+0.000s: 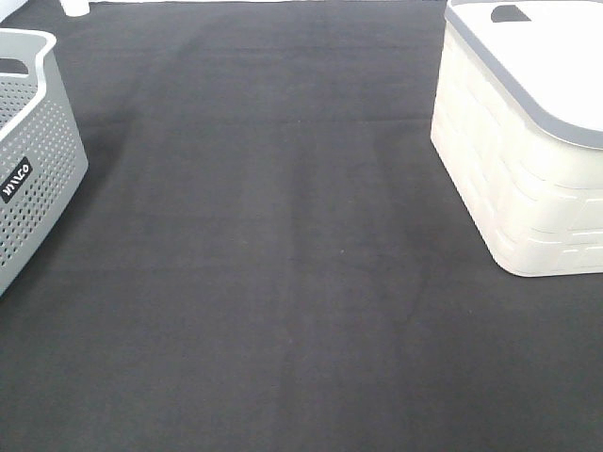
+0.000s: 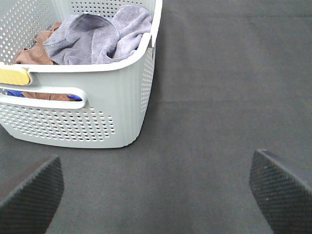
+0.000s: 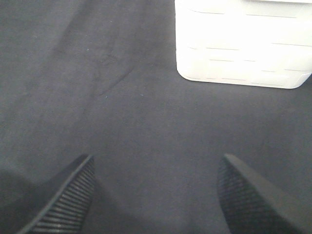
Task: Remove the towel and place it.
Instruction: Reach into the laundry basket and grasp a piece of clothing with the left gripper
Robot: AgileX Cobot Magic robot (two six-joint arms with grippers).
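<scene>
Towel (image 2: 97,36), grey-blue crumpled microfibre cloth, lies on top in grey perforated plastic basket (image 2: 97,117), above brown cloth (image 2: 34,56). Left claw (image 2: 156,195) wide, empty, faces basket, likely for reaching in. Right claw (image 3: 161,195) part open, empty, over dark desk (image 1: 283,282) near white lidded bin (image 3: 243,44).

grey basket (image 1: 38,151) and white bin (image 1: 509,179) on a dark mat (image 1: 283,282)
the perforated basket sits far left, a brown cloth (image 2: 29,56) bunched inside; the lidded bin stands well apart on the right.
</scene>
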